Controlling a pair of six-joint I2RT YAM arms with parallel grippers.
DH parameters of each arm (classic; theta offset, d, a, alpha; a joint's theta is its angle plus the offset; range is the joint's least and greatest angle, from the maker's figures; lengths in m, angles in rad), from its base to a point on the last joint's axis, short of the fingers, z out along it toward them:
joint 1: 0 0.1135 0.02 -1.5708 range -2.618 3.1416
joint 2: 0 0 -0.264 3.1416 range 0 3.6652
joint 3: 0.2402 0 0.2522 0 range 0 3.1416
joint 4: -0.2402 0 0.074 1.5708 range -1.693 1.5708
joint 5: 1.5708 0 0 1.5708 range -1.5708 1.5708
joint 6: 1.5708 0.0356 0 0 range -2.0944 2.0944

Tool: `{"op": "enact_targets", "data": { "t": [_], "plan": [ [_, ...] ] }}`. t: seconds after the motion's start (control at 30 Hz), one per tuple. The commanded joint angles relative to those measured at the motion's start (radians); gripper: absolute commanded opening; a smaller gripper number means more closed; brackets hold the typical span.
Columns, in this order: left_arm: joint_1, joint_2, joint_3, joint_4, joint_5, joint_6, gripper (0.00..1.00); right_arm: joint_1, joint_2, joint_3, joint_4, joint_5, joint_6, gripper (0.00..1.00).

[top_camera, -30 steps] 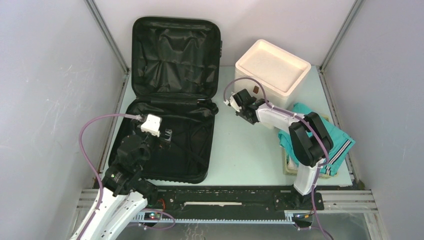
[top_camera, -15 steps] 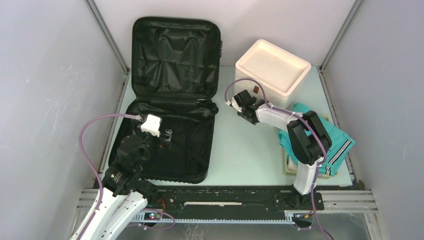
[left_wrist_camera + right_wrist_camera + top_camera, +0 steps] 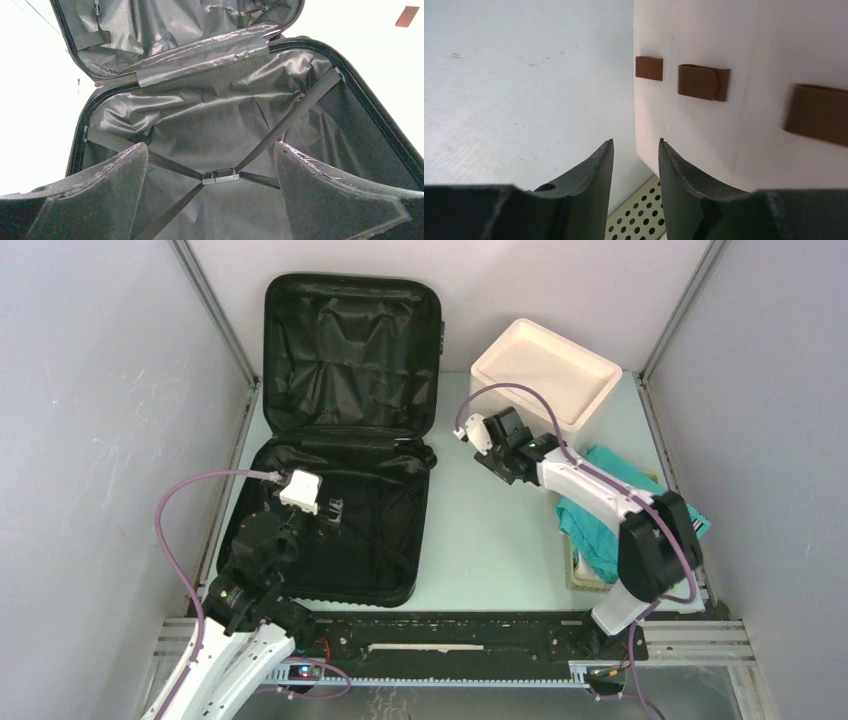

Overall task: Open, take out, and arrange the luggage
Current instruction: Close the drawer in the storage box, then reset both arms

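Luggage (image 3: 352, 350) sits on left side of table (image 3: 490, 535), fully open. Lid stands upright vs. back wall, base half lies flat in front of it. Black lining (image 3: 215, 115) inside is wrinkled. Crossed straps run over base and meet at a small buckle (image 3: 220, 176) near the middle. No items seen in either half.

L gripper (image 3: 333, 510) hangs over base half of luggage, near its left-centre. Fingers (image 3: 115, 175) are spread wide w/ nothing between them. Wrist cam looks across the lining, buckle centred between the tips.

R gripper (image 3: 508, 430) is out over the table, right at front-left corner of white box (image 3: 545, 370). Fingers (image 3: 594, 175) are only a little apart w/ a narrow gap, nothing pinched. Box corner (image 3: 659, 115) shows just beyond the gap. Can't tell if tips touch it. Brown tabs (image 3: 703, 81) run in a row on the box wall.

Teal cloth (image 3: 600, 515) is heaped at right edge of table, partly under R arm, over a pale basket (image 3: 578, 578). Box and cloth are well apart from the luggage.
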Motion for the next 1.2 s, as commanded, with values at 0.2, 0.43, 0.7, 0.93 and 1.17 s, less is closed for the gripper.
{"op": "enact_targets", "data": {
  "t": [0.2,0.43,0.7,0.93,1.17],
  "plan": [
    [0.009,-0.013,-0.010,0.030,0.028,0.004,1.00,-0.080,-0.325,-0.014,-0.082,-0.334,0.032,0.49],
    [0.012,-0.066,-0.002,0.091,0.080,-0.072,1.00,-0.352,-0.626,-0.012,-0.089,-0.656,0.072,0.94],
    [0.018,0.043,0.325,0.150,0.325,-0.481,1.00,-0.669,-0.714,0.235,-0.272,-0.937,0.199,1.00],
    [0.018,0.199,0.548,0.115,0.526,-0.604,1.00,-0.727,-0.809,0.388,-0.269,-0.935,0.467,1.00],
    [0.018,0.215,0.580,0.085,0.561,-0.627,1.00,-0.733,-0.830,0.494,-0.333,-1.034,0.561,1.00]
  ]
}}
